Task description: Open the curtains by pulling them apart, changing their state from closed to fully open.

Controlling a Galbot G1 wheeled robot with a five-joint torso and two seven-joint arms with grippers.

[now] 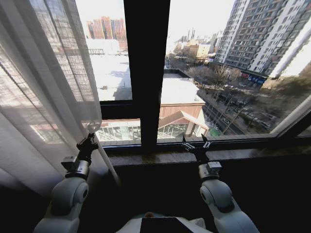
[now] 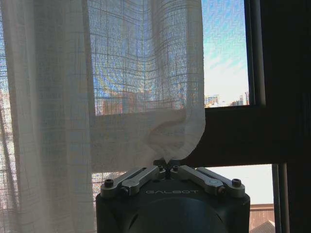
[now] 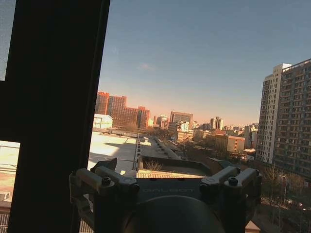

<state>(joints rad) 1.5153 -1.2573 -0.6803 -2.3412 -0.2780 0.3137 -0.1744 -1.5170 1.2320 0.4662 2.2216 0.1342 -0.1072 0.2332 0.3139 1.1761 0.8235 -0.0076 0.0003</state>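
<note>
Sheer white pleated curtains [image 1: 43,87] are pinched at the edge by the left gripper [image 2: 166,164]. Right gripper [image 1: 196,144] is held open above the dark windowsill [image 1: 252,153].

- The left gripper [image 2: 166,163], dark with silver finger links, has its fingers pinched together on a bunched fold of cloth.
- The cloth is the edge of the sheer white, pleated curtain [image 2: 73,97], which hangs across most of the view and puckers where it is held.
- Beside the curtain's free edge stands a dark window frame [image 2: 233,131], with blue sky and distant buildings through the glass.
</note>
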